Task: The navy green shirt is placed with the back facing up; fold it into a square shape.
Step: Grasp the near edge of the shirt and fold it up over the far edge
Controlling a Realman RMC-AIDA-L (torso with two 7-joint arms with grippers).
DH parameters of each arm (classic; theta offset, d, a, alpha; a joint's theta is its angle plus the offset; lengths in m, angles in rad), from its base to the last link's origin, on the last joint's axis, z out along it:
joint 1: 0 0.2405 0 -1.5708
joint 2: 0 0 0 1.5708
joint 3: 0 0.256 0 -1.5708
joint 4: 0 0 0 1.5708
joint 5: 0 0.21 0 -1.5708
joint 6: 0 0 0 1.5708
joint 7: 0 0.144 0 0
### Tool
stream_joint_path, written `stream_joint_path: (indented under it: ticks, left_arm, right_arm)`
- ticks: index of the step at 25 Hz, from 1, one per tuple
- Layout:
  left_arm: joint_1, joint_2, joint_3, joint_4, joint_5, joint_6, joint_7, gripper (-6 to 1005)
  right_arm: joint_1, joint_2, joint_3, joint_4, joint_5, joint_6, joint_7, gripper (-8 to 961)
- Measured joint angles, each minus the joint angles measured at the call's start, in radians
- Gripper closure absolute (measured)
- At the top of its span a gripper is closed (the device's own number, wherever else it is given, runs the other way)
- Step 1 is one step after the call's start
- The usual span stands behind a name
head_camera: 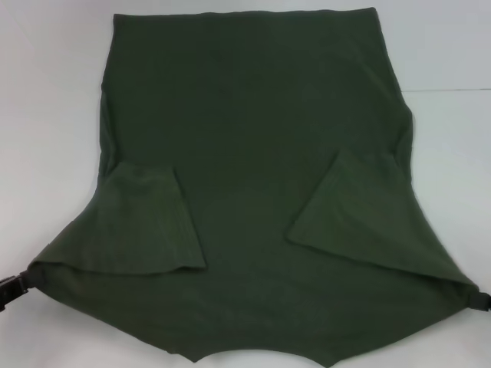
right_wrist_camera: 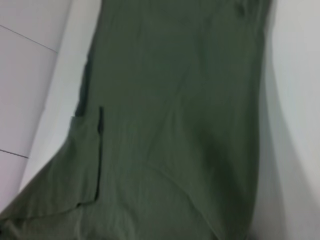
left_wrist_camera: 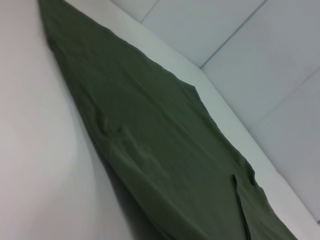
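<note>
Head view: shirt (head_camera: 253,153) spread on the white table (head_camera: 46,92), both near corners pinched.
Nearest, left gripper (head_camera: 17,285) and right gripper (head_camera: 477,297) are each clamped on a stretched corner; beyond, both sleeves lie folded inward; the hem lies farthest, plain side up.

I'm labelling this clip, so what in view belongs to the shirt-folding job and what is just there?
Part of the job:
- navy green shirt, spread out with both sleeves folded inward
- left end effector, at the shirt's near left corner
- right end effector, at the near right corner

Just there:
- white table under the shirt; nothing else lies on it in view
</note>
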Motion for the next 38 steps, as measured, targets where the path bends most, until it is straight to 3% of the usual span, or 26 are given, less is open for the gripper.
stream_joint_path:
  ticks: [9, 18, 25, 29, 31, 32, 34, 35, 38]
  left_arm:
    - [0.01, 0.0, -0.028, -0.003, 0.006, 0.102, -0.054, 972]
    - [0.072, -0.006, -0.04, 0.004, 0.009, 0.204, -0.078, 972]
    - [0.086, -0.009, -0.059, 0.006, 0.005, 0.222, -0.076, 973]
    - [0.013, 0.013, -0.06, -0.025, 0.0, 0.186, -0.075, 972]
    - [-0.04, 0.035, -0.061, -0.057, -0.002, 0.154, -0.08, 972]
    - [-0.091, 0.06, -0.062, -0.09, -0.003, 0.12, -0.085, 972]
    - [-0.118, 0.072, -0.063, -0.109, -0.003, 0.097, -0.089, 972]
    - [-0.177, 0.097, -0.063, -0.14, -0.003, 0.05, -0.091, 973]
    - [-0.225, 0.115, -0.063, -0.157, -0.003, 0.004, -0.092, 973]
  right_arm:
    - [-0.083, 0.004, 0.073, 0.005, -0.001, -0.07, -0.114, 935]
    - [-0.164, 0.009, 0.133, -0.005, -0.006, -0.153, -0.184, 936]
    - [-0.172, -0.002, 0.19, -0.005, -0.004, -0.181, -0.196, 943]
    - [-0.119, -0.008, 0.287, -0.005, -0.001, -0.18, -0.191, 944]
    - [-0.074, -0.01, 0.337, -0.005, -0.001, -0.168, -0.191, 944]
    - [-0.051, -0.01, 0.354, -0.005, 0.0, -0.161, -0.191, 944]
    - [0.011, -0.011, 0.374, -0.004, 0.0, -0.13, -0.19, 944]
    - [0.037, -0.012, 0.378, -0.003, 0.001, -0.114, -0.188, 944]
    - [0.128, -0.011, 0.384, 0.005, 0.001, -0.03, -0.177, 943]
